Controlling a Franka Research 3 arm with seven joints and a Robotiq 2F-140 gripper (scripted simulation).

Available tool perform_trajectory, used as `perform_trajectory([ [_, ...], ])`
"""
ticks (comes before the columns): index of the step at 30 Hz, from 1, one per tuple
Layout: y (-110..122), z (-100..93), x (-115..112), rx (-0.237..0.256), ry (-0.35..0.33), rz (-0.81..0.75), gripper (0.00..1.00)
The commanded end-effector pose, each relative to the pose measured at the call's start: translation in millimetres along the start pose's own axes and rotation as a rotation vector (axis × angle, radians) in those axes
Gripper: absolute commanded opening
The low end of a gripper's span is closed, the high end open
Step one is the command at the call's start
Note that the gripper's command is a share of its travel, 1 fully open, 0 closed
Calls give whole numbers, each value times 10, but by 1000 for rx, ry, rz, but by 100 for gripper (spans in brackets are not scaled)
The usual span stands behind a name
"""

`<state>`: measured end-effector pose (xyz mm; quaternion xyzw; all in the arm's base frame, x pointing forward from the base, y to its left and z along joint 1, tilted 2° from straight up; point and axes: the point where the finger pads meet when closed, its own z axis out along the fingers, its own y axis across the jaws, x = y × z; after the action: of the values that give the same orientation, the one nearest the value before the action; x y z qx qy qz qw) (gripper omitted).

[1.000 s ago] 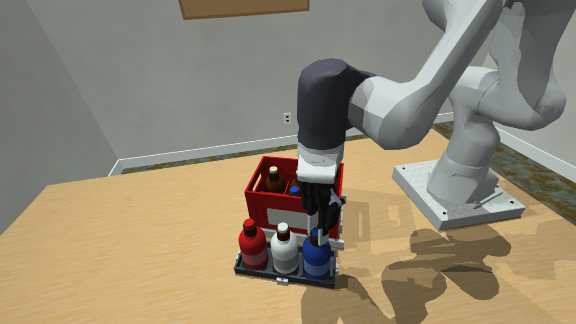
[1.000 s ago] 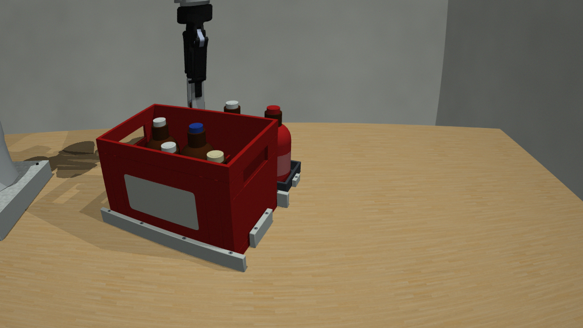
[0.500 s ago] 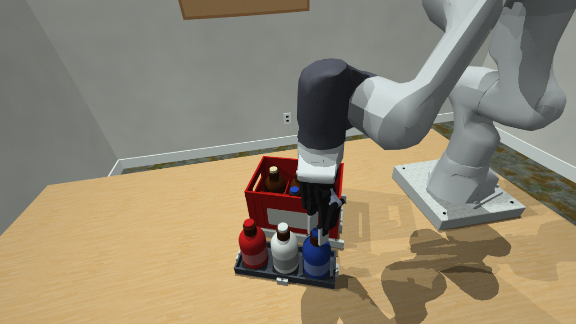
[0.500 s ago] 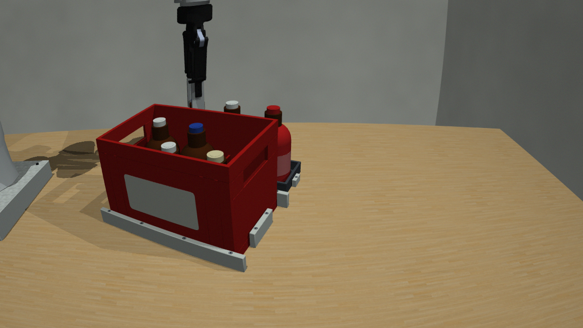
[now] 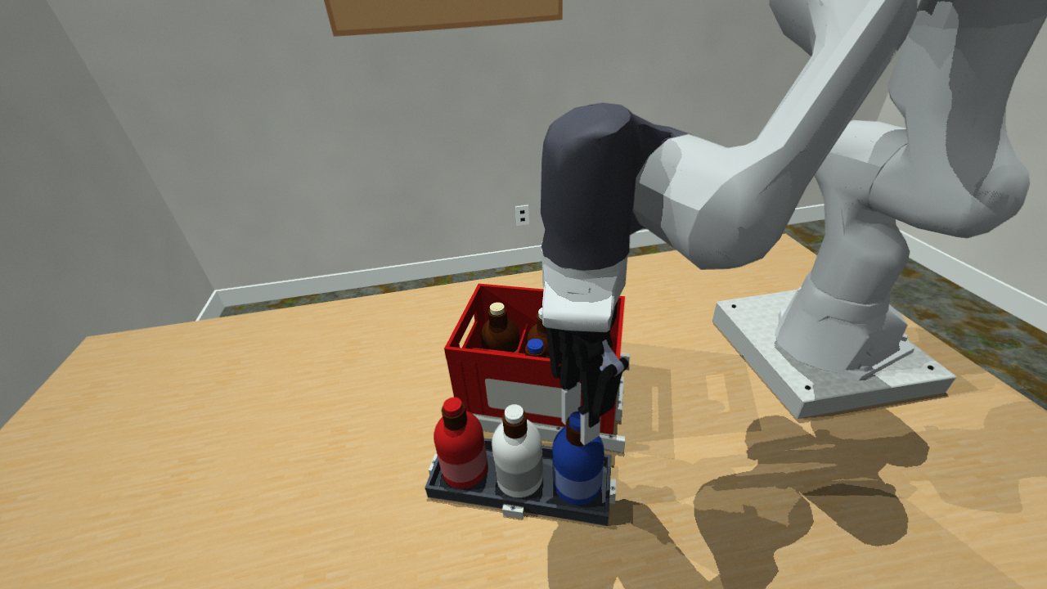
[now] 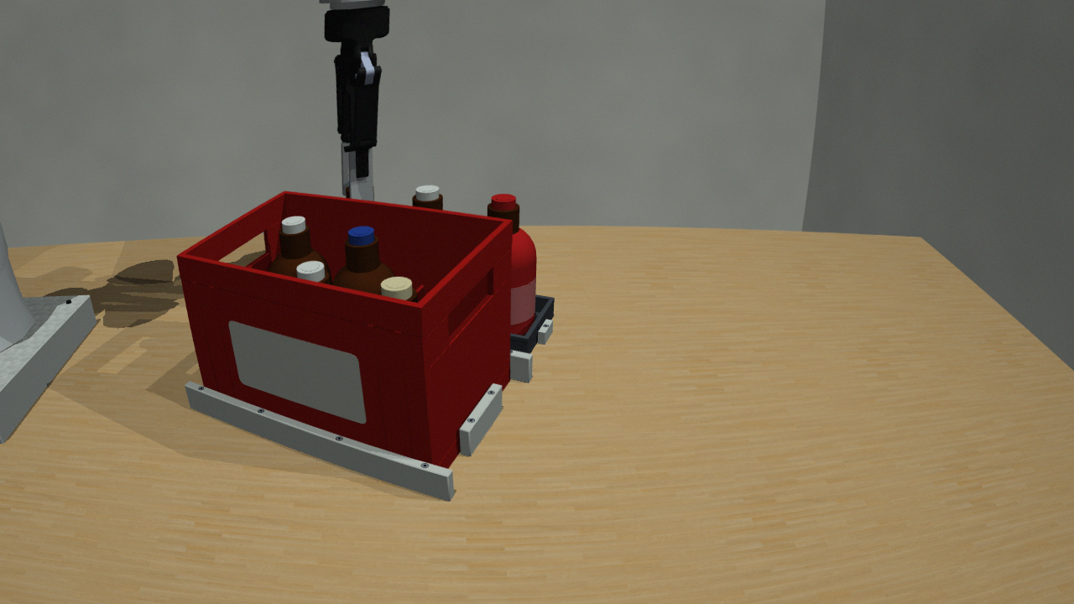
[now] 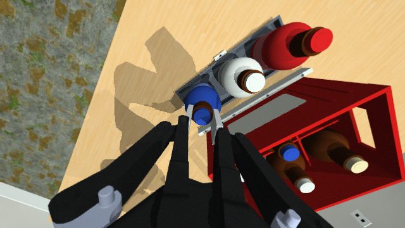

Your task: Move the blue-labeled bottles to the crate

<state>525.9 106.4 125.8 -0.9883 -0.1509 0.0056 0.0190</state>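
Pincer (image 5: 578,423) (image 6: 357,187) (image 7: 202,114) clenched on the blue bottle (image 5: 577,469) (image 7: 202,95) at its neck. Bottle upright at one end of the tray (image 5: 556,513) (image 6: 546,306) (image 7: 197,78); white bottle (image 5: 518,457) (image 6: 427,196) (image 7: 235,77) in the middle, red bottle (image 5: 460,447) (image 6: 523,262) (image 7: 283,47) beyond. Crate (image 5: 468,380) (image 6: 390,390) (image 7: 316,104) near the tray on the counter (image 5: 256,439) (image 6: 713,413) (image 7: 158,16), four caps showing inside (one blue).

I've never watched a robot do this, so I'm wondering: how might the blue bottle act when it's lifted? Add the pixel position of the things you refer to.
The blue bottle (image 5: 578,472) (image 7: 202,95) looks rigid, so it probably won't sag. Gripped only at its narrow neck by the hand (image 5: 577,424) (image 7: 202,115), it could swing a little. Its smooth, rounded body might slide or tip if bumped.
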Motion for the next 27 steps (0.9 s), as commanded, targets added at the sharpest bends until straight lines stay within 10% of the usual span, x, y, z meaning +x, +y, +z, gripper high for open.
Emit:
perform_trajectory([
  [1,-13,-73,20,-2,7,-2,0],
  [27,-21,-327,-2,-2,7,-2,0],
])
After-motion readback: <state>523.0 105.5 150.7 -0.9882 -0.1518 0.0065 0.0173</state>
